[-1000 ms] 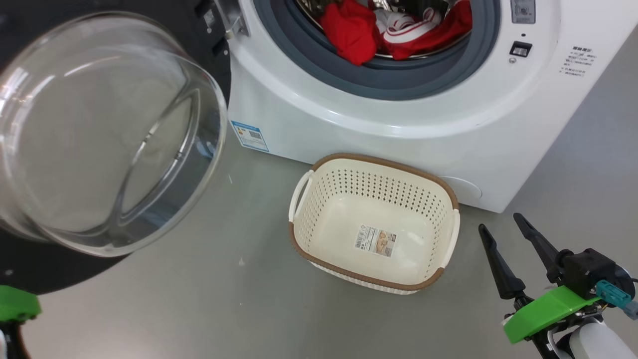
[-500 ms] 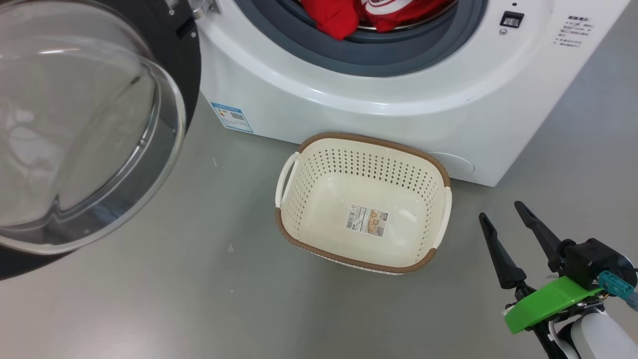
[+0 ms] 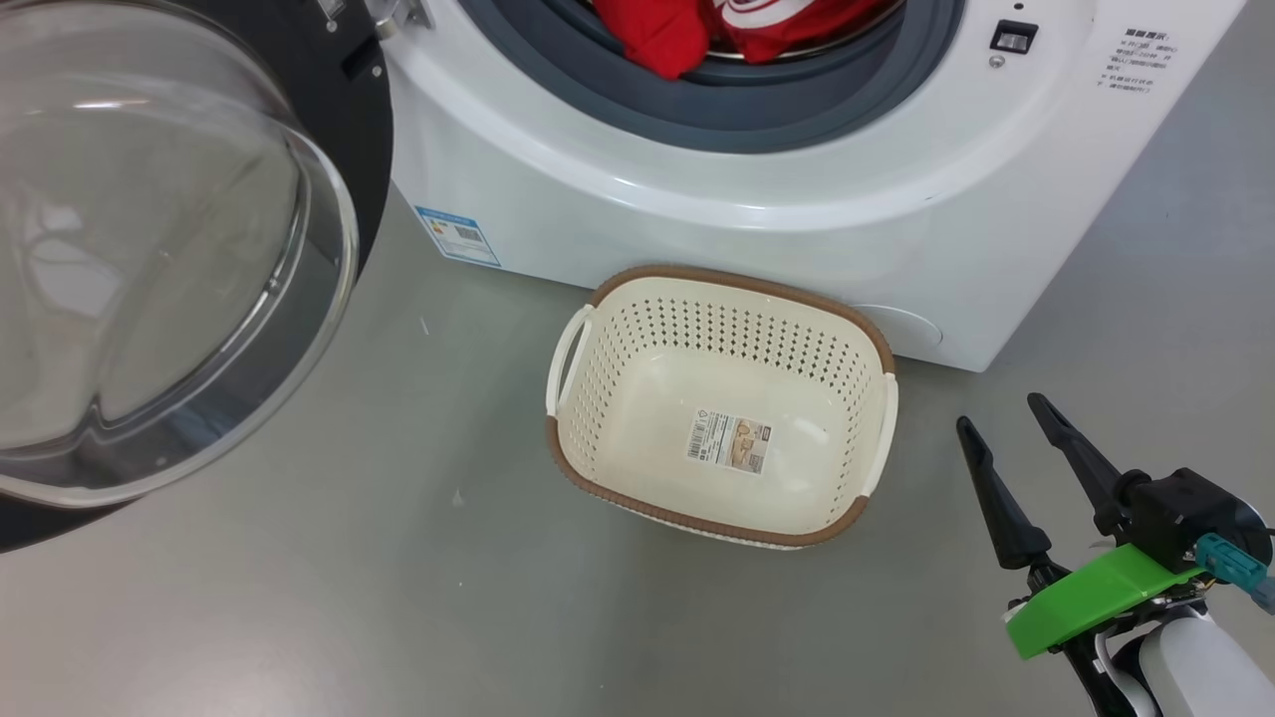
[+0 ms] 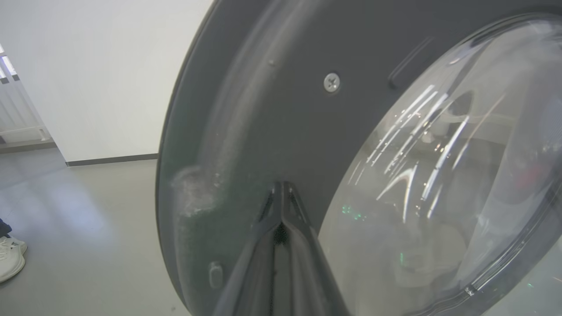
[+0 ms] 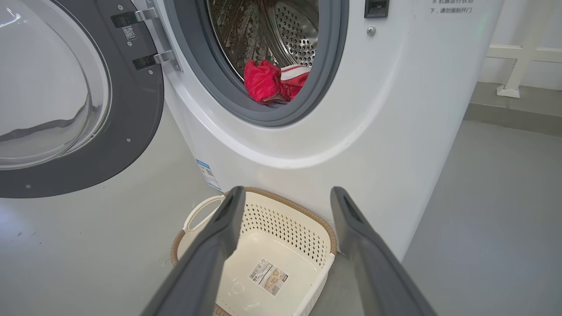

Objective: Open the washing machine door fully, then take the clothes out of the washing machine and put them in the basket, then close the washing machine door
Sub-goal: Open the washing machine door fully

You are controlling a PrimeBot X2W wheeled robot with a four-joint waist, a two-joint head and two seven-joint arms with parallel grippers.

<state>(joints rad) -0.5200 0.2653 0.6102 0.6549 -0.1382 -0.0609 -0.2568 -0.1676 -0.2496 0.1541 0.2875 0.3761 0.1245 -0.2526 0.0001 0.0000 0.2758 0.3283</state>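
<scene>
The white washing machine [image 3: 757, 249] stands at the top of the head view, with red clothes [image 3: 657, 35] lying in its drum mouth. Its black washing machine door [image 3: 364, 149] hangs open to the left, the glass bowl bulging toward me. On the floor in front sits the cream basket [image 3: 737, 281], with only a sticker on its base. My right gripper [image 3: 999, 411] is open to the basket's right, holding nothing. In the left wrist view my left gripper [image 4: 281, 186] is shut, its tips against the door [image 4: 307, 114], on its dark inner ring. The right wrist view looks between my open right gripper [image 5: 287, 195] at the basket [image 5: 307, 215], the clothes [image 5: 268, 83] and the door [image 5: 140, 114].
Grey floor spreads left of the basket and to the right of the machine. A person's white shoe [image 4: 9, 259] rests at the left edge of the left wrist view. A white frame [image 5: 518, 57] stands against the wall beyond the machine.
The head camera has moved, shifting the whole picture up and left. The door looks swung a little wider. My left arm's green part has left the lower left corner. The right gripper stays open.
</scene>
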